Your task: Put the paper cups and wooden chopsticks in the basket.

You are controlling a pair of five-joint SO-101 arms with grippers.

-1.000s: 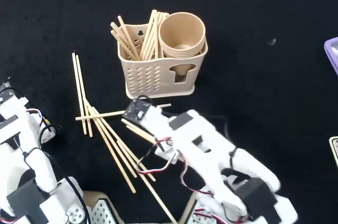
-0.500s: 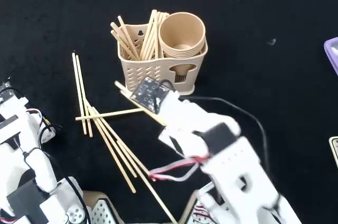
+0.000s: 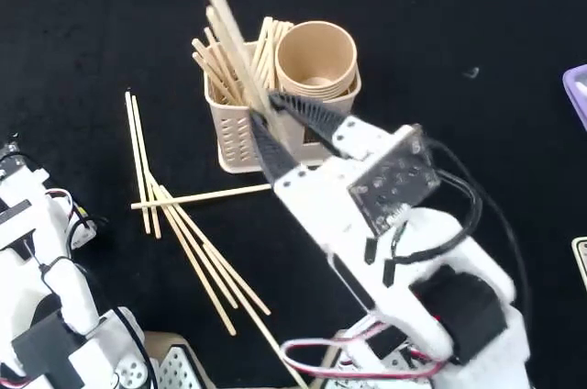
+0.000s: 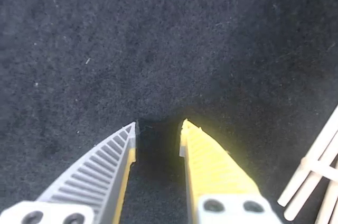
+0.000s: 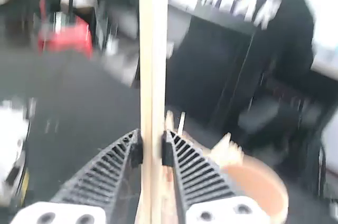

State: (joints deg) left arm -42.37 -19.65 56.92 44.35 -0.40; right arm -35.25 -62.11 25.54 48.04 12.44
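Note:
The beige basket [image 3: 240, 137] stands at the table's middle back with stacked paper cups [image 3: 316, 59] and several wooden chopsticks [image 3: 213, 68] inside. My right gripper [image 3: 268, 119] is raised in front of the basket, shut on a pair of chopsticks [image 3: 231, 36] that stick up steeply over the basket. In the right wrist view the held chopsticks [image 5: 152, 49] stand between the fingers [image 5: 113, 166], with a cup's rim [image 5: 259, 182] beyond. Several loose chopsticks [image 3: 188, 233] lie on the cloth at the left. My left gripper [image 4: 157, 125] is open just above bare black cloth, chopstick ends [image 4: 317, 166] beside it.
A purple object [image 3: 577, 91] pokes in at the right edge. The left arm's white body [image 3: 37, 261] sits at the lower left corner. Black cloth to the right of the basket is bare.
My right gripper has lifted the pair of chopsticks off the cloth and swung up toward the basket, tipping them from lying flat to steeply upright. The left arm has kept still.

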